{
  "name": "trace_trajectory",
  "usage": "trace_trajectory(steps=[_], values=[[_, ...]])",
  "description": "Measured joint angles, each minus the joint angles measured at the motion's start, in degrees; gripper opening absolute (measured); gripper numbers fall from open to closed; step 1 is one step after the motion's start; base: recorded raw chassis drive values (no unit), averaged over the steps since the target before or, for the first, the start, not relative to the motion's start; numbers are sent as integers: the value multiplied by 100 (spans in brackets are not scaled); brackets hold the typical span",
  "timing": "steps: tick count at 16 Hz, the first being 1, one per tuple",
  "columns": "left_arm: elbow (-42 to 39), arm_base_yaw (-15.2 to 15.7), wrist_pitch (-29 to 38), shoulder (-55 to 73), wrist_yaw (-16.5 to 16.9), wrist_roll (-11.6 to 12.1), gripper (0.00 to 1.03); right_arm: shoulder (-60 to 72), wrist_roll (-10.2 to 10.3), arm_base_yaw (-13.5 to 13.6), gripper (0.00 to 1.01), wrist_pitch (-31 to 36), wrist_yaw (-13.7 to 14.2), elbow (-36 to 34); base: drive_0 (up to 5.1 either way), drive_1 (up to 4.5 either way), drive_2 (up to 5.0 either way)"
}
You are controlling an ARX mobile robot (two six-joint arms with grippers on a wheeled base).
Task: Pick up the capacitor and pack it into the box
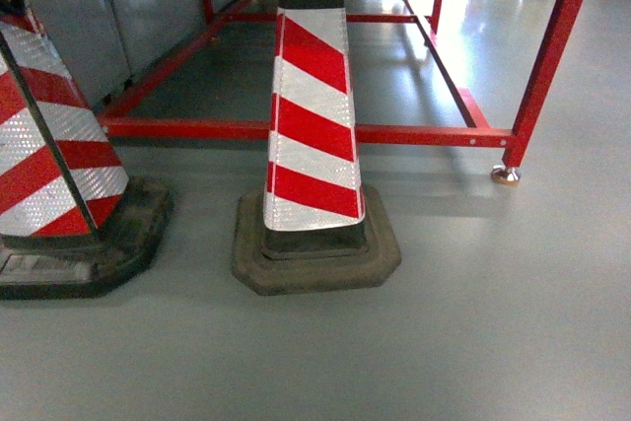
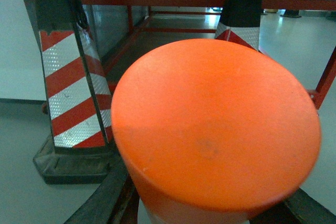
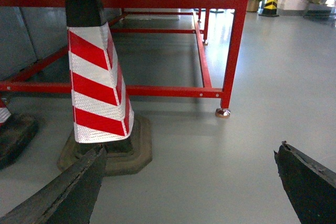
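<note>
The right gripper [image 3: 189, 182] is seen with fingers [image 3: 68, 192] spread wide at the lower frame, empty. The left gripper holds the capacitor; the orange capacitor fills its view. No box is shown. 2 striped cones [image 1: 314, 125] should be cleared carefully before any picking is attempted.
</note>
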Motion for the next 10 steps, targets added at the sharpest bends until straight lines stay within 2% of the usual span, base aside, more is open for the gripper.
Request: trace_trajectory(steps=[5,10], values=[[0,0,9,0,4,0,44,0,0,0,98,-26,4,0,-3,393,-398],[0,0,4,0,4,0,44,0,0,0,98,-15,4,0,0,0,0]])
